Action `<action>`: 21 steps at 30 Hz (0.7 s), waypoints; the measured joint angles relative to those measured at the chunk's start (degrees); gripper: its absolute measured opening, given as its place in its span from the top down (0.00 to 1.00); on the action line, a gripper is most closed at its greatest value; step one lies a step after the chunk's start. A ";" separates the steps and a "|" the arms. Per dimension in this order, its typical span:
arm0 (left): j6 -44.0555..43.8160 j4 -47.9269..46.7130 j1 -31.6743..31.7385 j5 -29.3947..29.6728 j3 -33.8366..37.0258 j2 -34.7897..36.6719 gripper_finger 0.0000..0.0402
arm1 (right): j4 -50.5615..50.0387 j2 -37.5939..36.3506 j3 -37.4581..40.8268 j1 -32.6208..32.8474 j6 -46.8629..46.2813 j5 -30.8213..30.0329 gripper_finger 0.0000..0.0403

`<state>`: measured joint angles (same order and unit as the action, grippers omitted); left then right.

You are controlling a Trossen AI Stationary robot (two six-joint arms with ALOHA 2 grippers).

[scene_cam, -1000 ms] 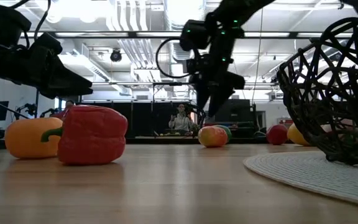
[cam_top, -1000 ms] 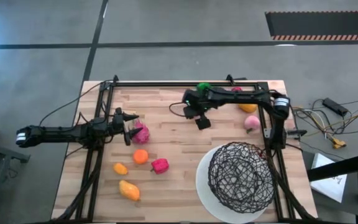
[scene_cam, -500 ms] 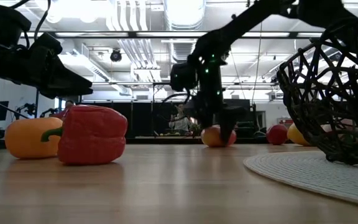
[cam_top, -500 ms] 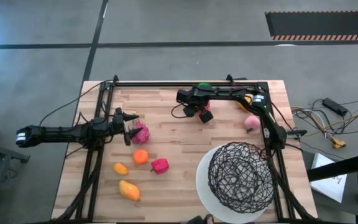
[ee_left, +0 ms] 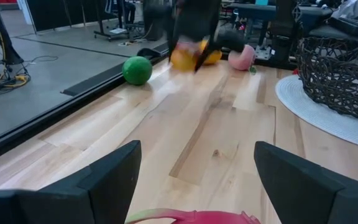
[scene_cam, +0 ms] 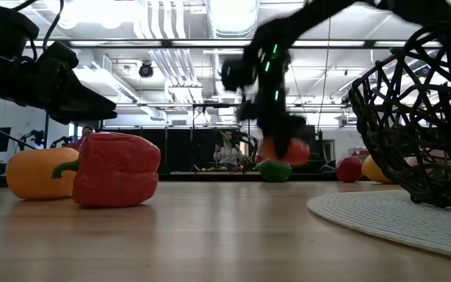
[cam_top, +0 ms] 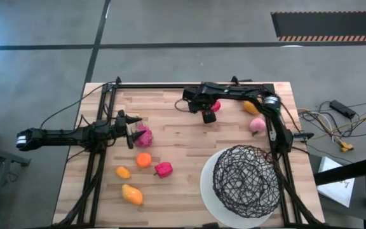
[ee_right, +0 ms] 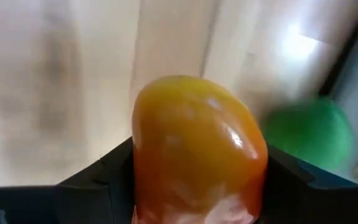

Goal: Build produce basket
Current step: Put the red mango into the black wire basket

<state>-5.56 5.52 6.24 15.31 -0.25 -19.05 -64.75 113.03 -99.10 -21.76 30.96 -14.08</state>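
right pincer: gripping an orange-red fruit, lifted off the table
basket: well apart, toward the table's near right
left pincer: open, waiting over the magenta fruit

A yellow-orange-and-red fruit is showing between dark fingers; a green ball is lying beside it. The black wire basket is sitting on a white base over the pale striped wood tabletop.
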 joint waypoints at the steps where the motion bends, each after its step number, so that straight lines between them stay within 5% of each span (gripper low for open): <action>1: 0.00 -0.02 0.00 -0.02 0.00 0.02 0.26 | -0.73 -2.08 0.23 0.40 -3.09 1.54 0.43; 10: -0.01 0.00 0.00 -0.02 0.00 -0.04 0.26 | -0.54 -26.15 6.92 15.64 -32.94 4.04 0.43; 21: 0.00 -0.02 0.00 -0.02 0.00 -0.04 0.26 | 4.42 -45.37 30.82 47.71 -83.79 -3.99 0.43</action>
<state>-5.56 5.50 6.24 15.29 -0.25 -19.09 -60.33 67.66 -68.28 25.94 -52.83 -18.07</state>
